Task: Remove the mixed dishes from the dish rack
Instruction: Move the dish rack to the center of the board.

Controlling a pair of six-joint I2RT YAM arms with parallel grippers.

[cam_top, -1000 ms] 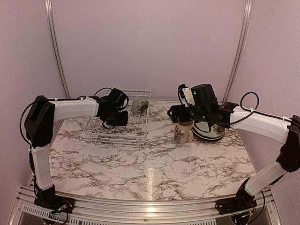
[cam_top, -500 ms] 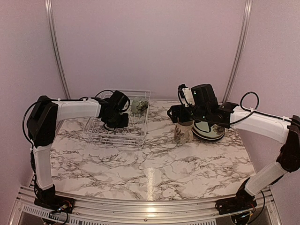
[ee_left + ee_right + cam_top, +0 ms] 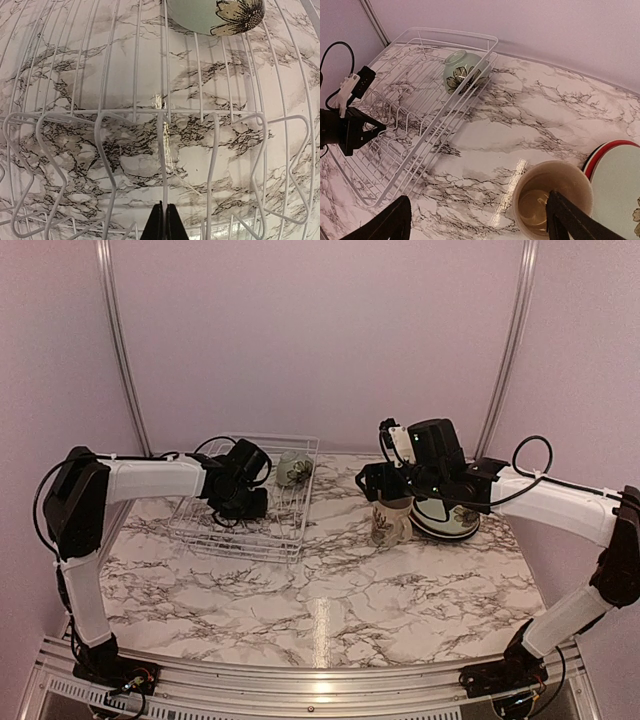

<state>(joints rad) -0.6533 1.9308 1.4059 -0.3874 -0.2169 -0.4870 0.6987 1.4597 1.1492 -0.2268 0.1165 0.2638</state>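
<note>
The white wire dish rack (image 3: 262, 530) stands at the back left and holds only the small pale green bowl (image 3: 293, 468), tipped on its side in the far right corner. My left gripper (image 3: 238, 502) reaches into the rack; in the left wrist view it (image 3: 164, 221) is shut on a rack wire (image 3: 165, 150), with the bowl (image 3: 200, 15) ahead. My right gripper (image 3: 477, 212) is open over the cream floral mug (image 3: 540, 187), which stands upright on the table (image 3: 390, 522). One fingertip (image 3: 560, 215) hangs over the mug's mouth. The pale green plate (image 3: 620, 185) lies on the striped-rim plate (image 3: 591, 161) beside the mug.
The marble table runs to a metal front edge (image 3: 320, 680). The pink back wall with two metal rails (image 3: 120, 340) stands close behind the rack. The stacked plates (image 3: 447, 522) sit right of the mug, under my right arm (image 3: 540, 495).
The rack has slid a little to the left with my left gripper holding its wire, and the bowl moved with it. The right arm has not moved.
</note>
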